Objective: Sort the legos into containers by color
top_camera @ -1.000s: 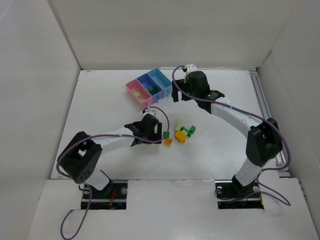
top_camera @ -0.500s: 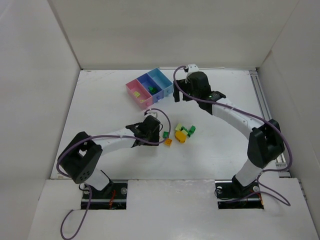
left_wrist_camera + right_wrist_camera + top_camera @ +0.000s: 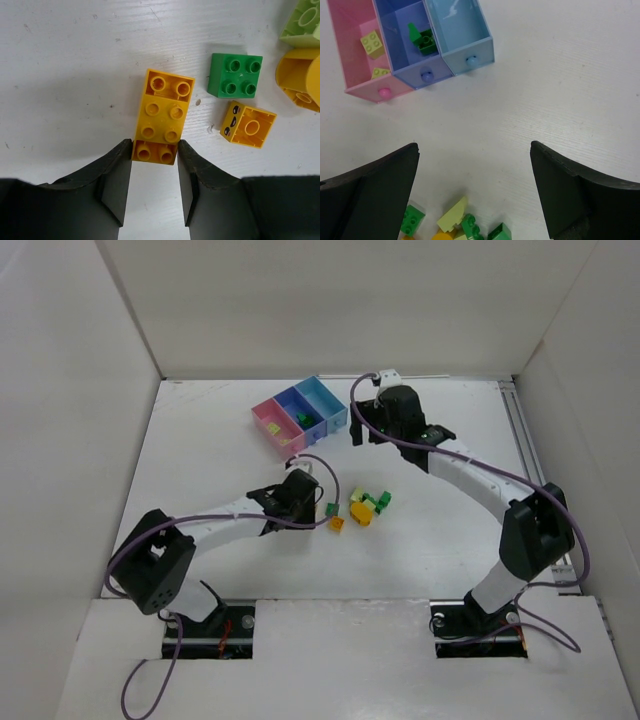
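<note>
Left gripper (image 3: 154, 150) is clamped on the near end of a long orange-yellow brick (image 3: 162, 112) held just off the table (image 3: 65, 75). A green brick (image 3: 235, 75) and a small orange brick (image 3: 248, 125) sit just beside it. Right gripper (image 3: 475, 170) hangs wide open, holding nothing, between the loose pile (image 3: 452, 216) and the bins. The pink bin (image 3: 370, 92) holds pale yellow-green bricks (image 3: 372, 41) and the purple bin (image 3: 415, 76) holds dark green bricks (image 3: 424, 41).

table (image 3: 200, 440): white, faintly scuffed | walls (image 3: 330, 300): plain white panels | light: even
</note>
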Robot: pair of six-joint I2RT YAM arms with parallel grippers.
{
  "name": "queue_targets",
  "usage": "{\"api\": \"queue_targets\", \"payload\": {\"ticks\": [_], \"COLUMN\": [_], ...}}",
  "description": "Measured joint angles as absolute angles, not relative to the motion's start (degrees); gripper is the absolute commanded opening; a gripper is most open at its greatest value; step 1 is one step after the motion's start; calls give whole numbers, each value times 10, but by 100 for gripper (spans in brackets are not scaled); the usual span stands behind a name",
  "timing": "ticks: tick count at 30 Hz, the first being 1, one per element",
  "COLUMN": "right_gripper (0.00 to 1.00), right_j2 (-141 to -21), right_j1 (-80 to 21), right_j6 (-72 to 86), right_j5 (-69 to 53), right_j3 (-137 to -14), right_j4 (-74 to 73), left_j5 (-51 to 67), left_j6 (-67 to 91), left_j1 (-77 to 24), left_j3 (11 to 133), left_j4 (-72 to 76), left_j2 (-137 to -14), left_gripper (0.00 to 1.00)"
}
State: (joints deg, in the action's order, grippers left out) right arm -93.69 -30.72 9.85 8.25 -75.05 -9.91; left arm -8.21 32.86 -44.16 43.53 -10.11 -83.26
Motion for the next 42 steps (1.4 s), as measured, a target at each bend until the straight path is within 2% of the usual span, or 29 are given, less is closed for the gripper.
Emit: {"api": "queue_targets", "payload": {"ticks": [7, 14, 21, 27, 32, 36, 37, 38, 42], "right_gripper": [97, 97, 98, 98, 98, 98, 98, 99, 99], "right_j2": [-922, -865, -841, -850, -867, -879, -881, -884, -890], "right_j1": [-303, -268, -228, -201, -183, -175, -175, -173, -173], "right_j6": [99, 105, 114, 121, 123, 123, 123, 123, 122], "right_j5": [89, 108, 119, 118, 112, 105, 103, 100, 91], "right_j3": [-731, -703, -687, -684, -684, -686, -687, -688, -690], "right_j4": [-99, -99, -98, -98, -98, -99, -99, -99, -99], "left_j5": [-118, -150, -133, -105, -75, -56, -51, -46, -33], "left_j6": [331, 284, 218, 187, 185, 192, 194, 196, 203], "left_j1": [-442, -375, -279, -255, -245, -242, -241, -240, -239], "left_j3": [457, 615, 885, 1110, 1219, 1234, 1234, 1234, 1235], "left_j4": [-124, -104, -60, -86, -102, -107, -109, -112, -112], "left_j2": [-812, -838, -1013, -1190, -1300, -1338, -1342, -1345, -1345], "left_gripper": [20, 20, 21, 23, 25, 33, 39, 52, 70]}}
